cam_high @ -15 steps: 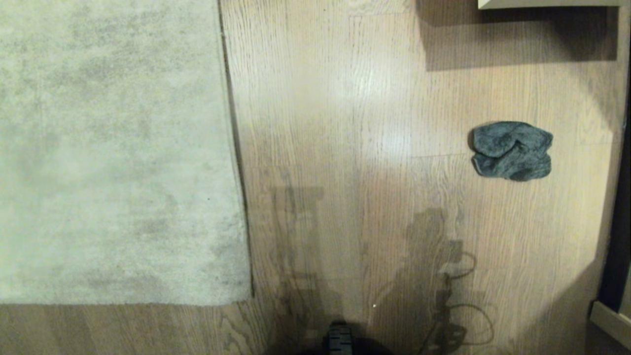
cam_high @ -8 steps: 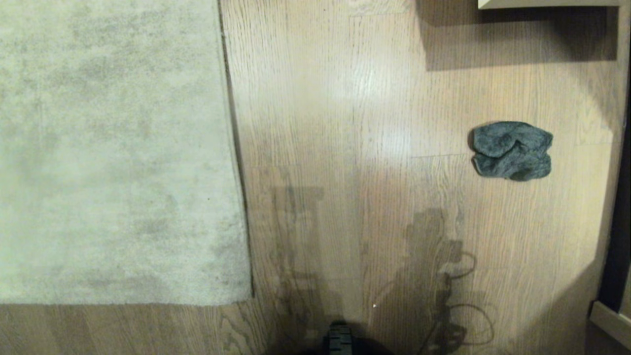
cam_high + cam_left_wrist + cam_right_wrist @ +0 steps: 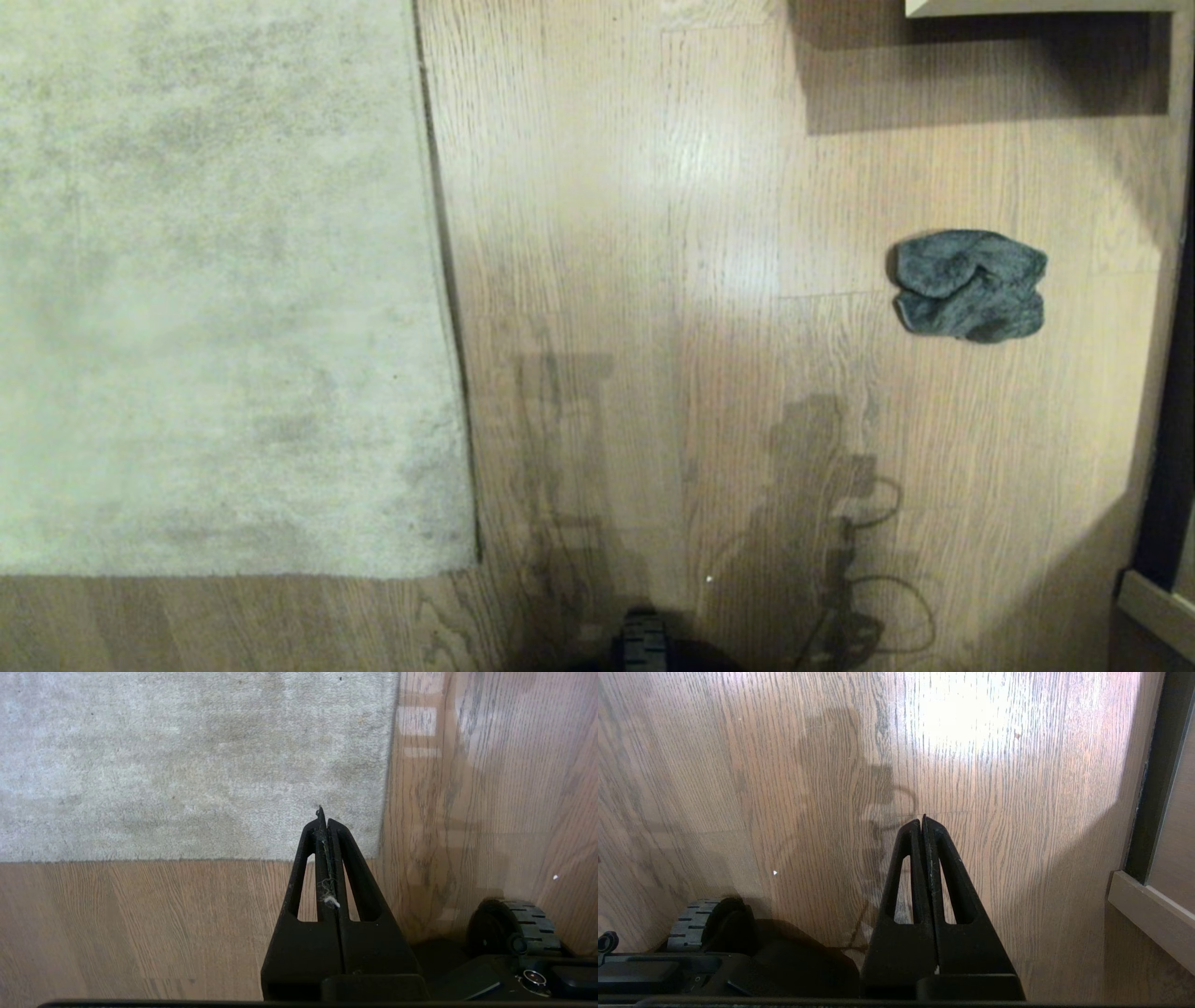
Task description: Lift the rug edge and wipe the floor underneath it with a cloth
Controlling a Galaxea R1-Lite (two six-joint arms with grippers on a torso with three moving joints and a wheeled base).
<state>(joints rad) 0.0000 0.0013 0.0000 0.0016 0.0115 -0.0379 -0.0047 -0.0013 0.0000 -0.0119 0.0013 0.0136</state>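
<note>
Where the floor (image 3: 672,233) lies bare, we list: rug (image 3: 215,280), pale mottled beige-grey, flat at left, long edge running away from us; cloth (image 3: 969,285), dark grey-teal, lumpy, well to the right, longer crosswise. Left tool (image 3: 324,820) and right tool (image 3: 922,822): both closed, empty.

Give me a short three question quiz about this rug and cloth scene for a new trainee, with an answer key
1. True or false: the rug lies flat on the floor.
2. Where is the cloth?
A. On the rug
B. On bare floor, apart from the rug
C. In a gripper
3. Fill in: the left gripper and the right gripper are both ____ and hold nothing.

Key: 1 true; 2 B; 3 shut
</note>
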